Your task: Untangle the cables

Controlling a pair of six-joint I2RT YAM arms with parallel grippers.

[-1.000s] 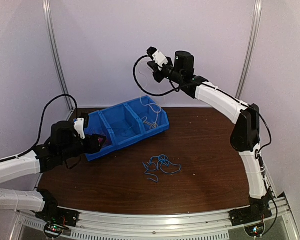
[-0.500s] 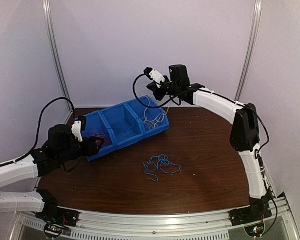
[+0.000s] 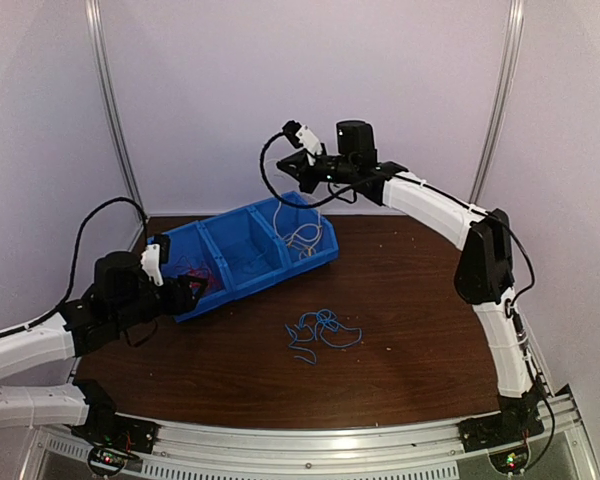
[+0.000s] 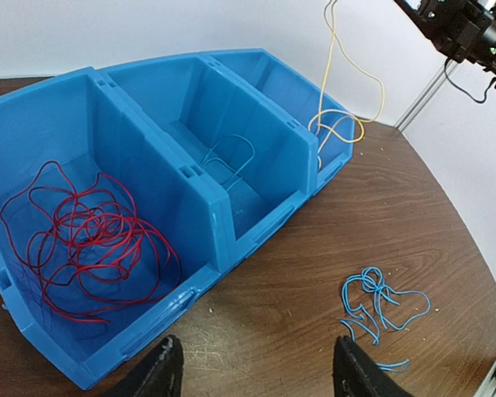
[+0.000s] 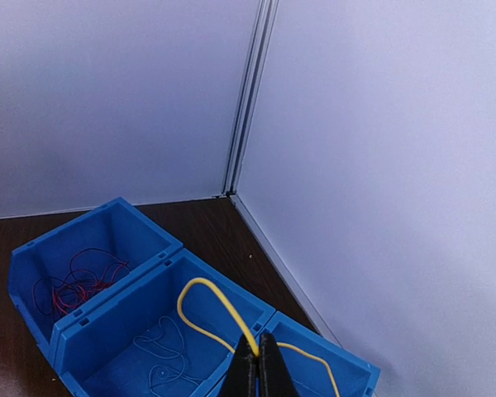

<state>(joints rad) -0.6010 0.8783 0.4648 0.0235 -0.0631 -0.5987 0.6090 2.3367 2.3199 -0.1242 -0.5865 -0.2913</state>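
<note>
A blue three-compartment bin point(image 3: 242, 262) lies at the back left of the table. The red cable point(image 4: 91, 240) is piled in its left compartment, and a thin blue cable point(image 4: 230, 162) lies in the middle one. My right gripper point(image 3: 290, 166) hangs high above the bin's right end, shut point(image 5: 258, 364) on the yellow cable point(image 5: 208, 308). That cable point(image 4: 344, 103) dangles down into the right compartment. Another blue cable point(image 3: 322, 330) lies knotted on the table in front of the bin. My left gripper point(image 4: 259, 354) stands open and holds nothing, low by the bin's left end point(image 3: 194, 290).
The bin point(image 4: 231, 223) sits at a slant on the brown table point(image 3: 410, 320). White walls with metal corner posts point(image 3: 110, 110) close in the back and sides. A thick black arm cable point(image 3: 272, 185) loops below the right wrist.
My right gripper has moved left and down with the yellow cable, more of which now hangs in the bin. The left arm has drawn back slightly to the left.
</note>
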